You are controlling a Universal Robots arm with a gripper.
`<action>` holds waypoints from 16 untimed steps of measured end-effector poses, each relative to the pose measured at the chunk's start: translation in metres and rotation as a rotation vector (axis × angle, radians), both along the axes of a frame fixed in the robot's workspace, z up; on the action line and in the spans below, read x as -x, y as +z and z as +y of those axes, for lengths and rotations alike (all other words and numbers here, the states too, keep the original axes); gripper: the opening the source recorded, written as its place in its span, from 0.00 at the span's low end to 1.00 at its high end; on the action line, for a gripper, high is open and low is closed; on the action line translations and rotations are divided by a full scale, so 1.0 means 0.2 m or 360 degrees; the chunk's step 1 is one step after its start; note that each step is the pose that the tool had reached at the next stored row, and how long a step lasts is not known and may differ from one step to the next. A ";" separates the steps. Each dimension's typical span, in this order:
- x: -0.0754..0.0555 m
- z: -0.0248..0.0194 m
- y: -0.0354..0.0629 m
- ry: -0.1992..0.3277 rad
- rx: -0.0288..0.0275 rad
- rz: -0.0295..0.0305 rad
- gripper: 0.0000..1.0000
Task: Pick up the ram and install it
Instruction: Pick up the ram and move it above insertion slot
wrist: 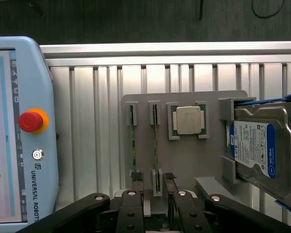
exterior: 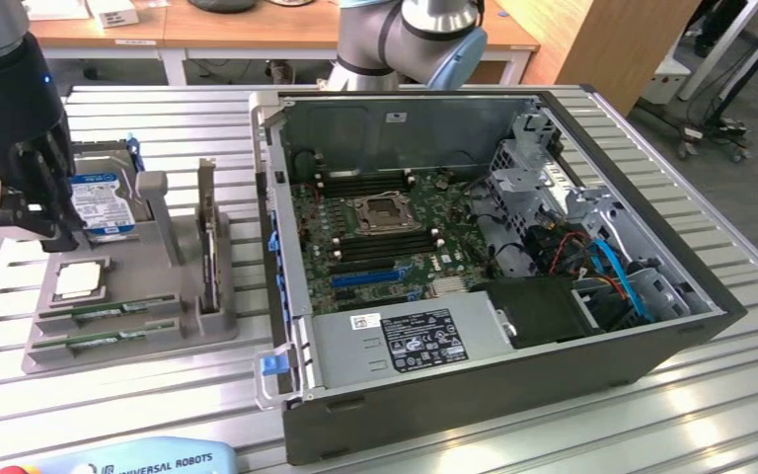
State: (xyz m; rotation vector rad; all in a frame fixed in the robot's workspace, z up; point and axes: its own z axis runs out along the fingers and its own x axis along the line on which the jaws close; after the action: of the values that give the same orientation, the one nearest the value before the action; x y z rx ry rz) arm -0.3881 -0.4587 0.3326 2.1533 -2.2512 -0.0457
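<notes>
Fingers (wrist: 136, 190) of the gripper (wrist: 153, 189) stand part open, gripping nothing; in the wrist view the ram's (wrist: 156, 141) end shows between their tips. It stands on edge in a gray fixture tray (wrist: 184, 160), beside 1 more stick (wrist: 133, 141), a processor (wrist: 188, 120) and a hard drive (wrist: 257, 145). An open computer case (exterior: 511, 395) sits at the exterior view's right.

My gripper (wrist: 153, 188) is matt black, the tabletop (wrist: 87, 121) ribbed brushed metal, the holder (wrist: 184, 160) matt grey plastic, the hard drive (wrist: 266, 114) shiny metal with a glossy label (wrist: 254, 145).
</notes>
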 end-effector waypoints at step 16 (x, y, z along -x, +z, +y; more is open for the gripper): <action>0.00 -0.011 -0.079 0.0000 -0.00002 -0.00002 0.29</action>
State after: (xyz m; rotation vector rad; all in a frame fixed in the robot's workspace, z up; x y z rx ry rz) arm -0.3881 -0.4610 0.3168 2.1534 -2.2514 -0.0457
